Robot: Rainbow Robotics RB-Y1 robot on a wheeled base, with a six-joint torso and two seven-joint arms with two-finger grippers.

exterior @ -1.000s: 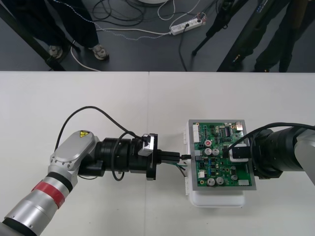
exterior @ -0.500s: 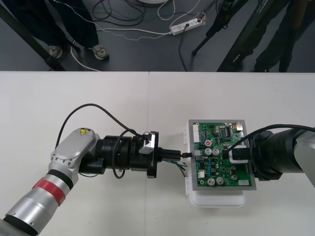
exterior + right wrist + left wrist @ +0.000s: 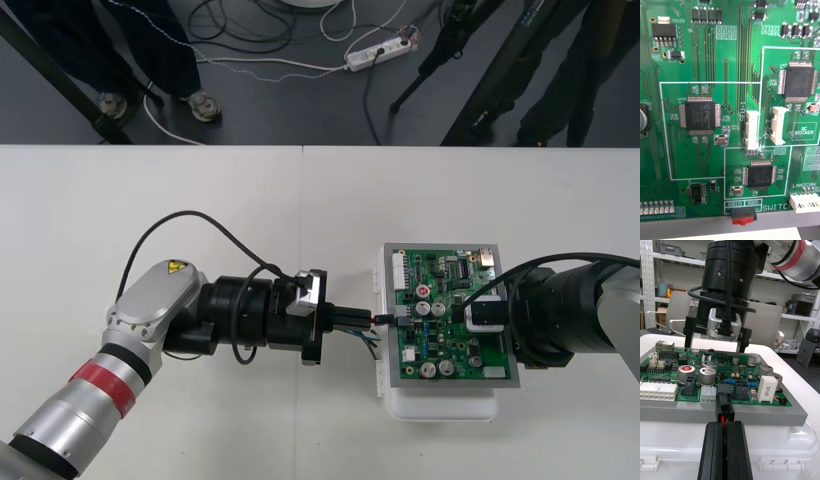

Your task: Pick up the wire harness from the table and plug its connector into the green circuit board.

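Left gripper (image 3: pixel 724 423) is pinching the harness (image 3: pixel 368 336) just behind its plug (image 3: pixel 724 408). Both black fingers (image 3: pixel 713 450) are pressing close together, and a red wire is showing in the slit between them. The arm is reaching level across the table (image 3: pixel 200 220), with the fingertips sitting just beside the left edge of the board (image 3: pixel 445 352). The plug is a small black block, and it is touching a black connector at that edge. Whether it is fully seated cannot be told. Thin green and black wires (image 3: pixel 366 343) are trailing loose below the fingers, hanging over the gap between gripper and board. The board is green and crowded with round silver capacitors, white connectors and dark chips. It is lying in a grey frame on a white base (image 3: pixel 440 406). The right gripper (image 3: pixel 482 312) is hovering over the right part of the board, pointing down at it.
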